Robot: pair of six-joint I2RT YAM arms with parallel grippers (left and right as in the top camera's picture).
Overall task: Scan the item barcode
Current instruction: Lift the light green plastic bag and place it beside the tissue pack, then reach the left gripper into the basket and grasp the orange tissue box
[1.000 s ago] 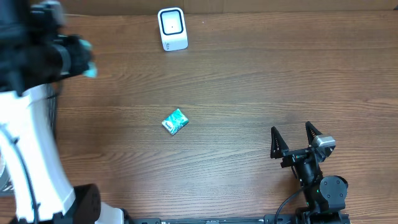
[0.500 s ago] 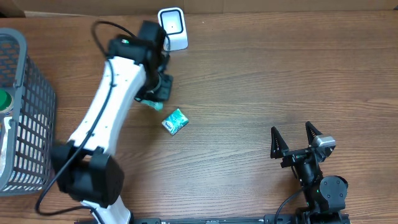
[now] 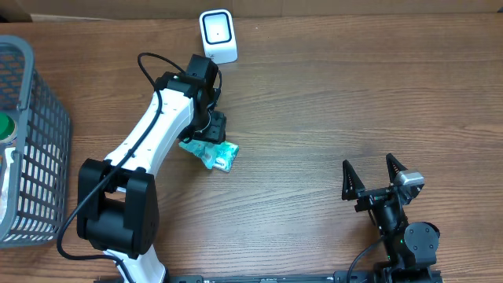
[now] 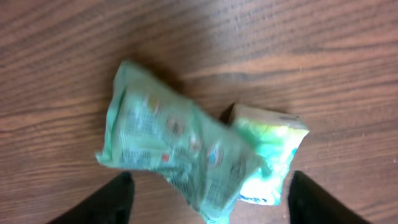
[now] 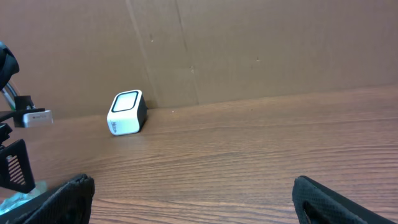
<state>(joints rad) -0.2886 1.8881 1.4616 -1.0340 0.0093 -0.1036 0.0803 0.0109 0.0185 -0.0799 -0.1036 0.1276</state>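
Hovering with fingers spread, the left hand [image 3: 211, 135] grips nothing; the green packet [image 4: 168, 143] lies loose just beneath it, touching another packet [image 4: 270, 155]. The scanner [image 3: 218, 35] stands apart beyond the hand, so I judge no scan under way.

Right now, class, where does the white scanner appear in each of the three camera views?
Overhead: the white scanner stands at the top edge, left of centre.
Left wrist: not in it; only green packets lying on the wood.
Right wrist: the white scanner sits left of centre, close to the cardboard wall.
Shared landmark: the wooden table, seen in all three views.
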